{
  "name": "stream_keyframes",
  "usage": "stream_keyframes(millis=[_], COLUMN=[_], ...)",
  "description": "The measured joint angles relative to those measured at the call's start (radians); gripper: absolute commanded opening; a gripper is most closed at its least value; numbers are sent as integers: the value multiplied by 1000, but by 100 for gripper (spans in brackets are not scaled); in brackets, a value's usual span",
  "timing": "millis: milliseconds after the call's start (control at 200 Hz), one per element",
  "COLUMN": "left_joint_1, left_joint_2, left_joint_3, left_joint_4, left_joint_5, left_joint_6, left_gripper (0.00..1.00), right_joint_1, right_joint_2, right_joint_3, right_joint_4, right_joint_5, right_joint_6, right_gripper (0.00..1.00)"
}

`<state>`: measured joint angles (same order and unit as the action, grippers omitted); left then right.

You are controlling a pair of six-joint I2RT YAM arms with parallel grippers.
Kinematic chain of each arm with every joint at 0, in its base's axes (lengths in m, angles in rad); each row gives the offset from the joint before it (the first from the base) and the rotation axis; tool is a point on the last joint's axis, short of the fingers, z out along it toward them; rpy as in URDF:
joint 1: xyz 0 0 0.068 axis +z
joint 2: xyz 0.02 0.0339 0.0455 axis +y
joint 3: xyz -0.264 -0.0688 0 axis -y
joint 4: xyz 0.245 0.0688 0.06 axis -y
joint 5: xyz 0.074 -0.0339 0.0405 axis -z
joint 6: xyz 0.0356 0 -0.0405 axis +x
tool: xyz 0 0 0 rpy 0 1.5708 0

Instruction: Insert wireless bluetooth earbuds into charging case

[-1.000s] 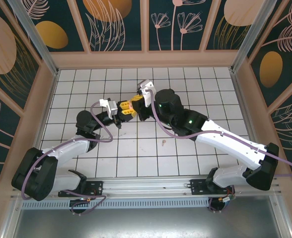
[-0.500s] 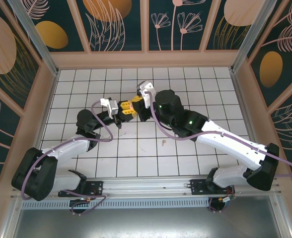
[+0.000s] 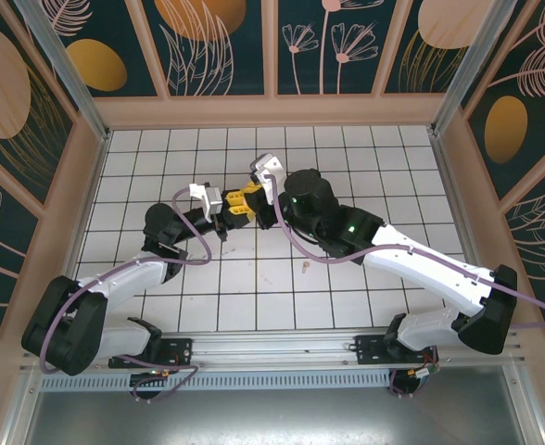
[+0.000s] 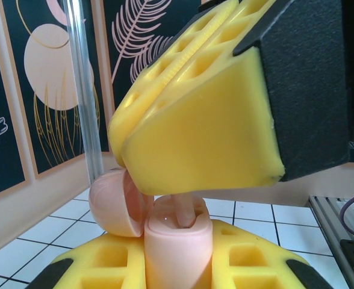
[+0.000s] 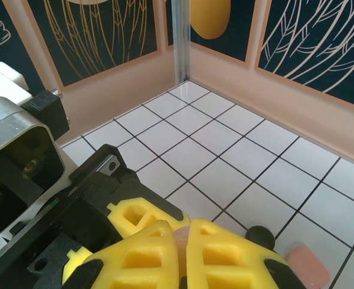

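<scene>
- Left gripper (image 4: 177, 260) is clasping the open peach charging case (image 4: 177, 241), at 11 o'clock of the tiled floor's (image 3: 365, 158) middle.
- Right gripper (image 5: 180, 233) is pinching a peach earbud (image 4: 182, 212) from 3 o'clock, its stem reaching into the case.

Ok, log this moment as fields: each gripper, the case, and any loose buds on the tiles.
left gripper: shut on peach charging case, held upright
case lid: open, tipped to one side
right gripper: shut on pale peach earbud, stem in the case's well
loose on tiles: one peach earbud, in front of the grippers
task state: earbud not yet released
</scene>
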<state>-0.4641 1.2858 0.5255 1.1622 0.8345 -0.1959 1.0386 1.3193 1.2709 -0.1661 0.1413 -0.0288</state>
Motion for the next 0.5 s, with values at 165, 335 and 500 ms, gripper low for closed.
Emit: stream_keyframes(millis=[165,335,500], left_joint_1=[0,-1,-5], left_joint_2=[0,0,0], left_joint_3=[0,4,15], left_joint_4=[-1,2,19], left_joint_5=[0,8,23], left_joint_6=[0,0,1], left_gripper=[0,0,0], right_joint_1=[1,1,1], right_joint_2=[-1,-13,-44], right_joint_3=[0,0,0], right_joint_4=[-1,-2,-2], right_joint_5=[10,10,7], right_joint_6=[2,15,38], right_gripper=[7,8,8])
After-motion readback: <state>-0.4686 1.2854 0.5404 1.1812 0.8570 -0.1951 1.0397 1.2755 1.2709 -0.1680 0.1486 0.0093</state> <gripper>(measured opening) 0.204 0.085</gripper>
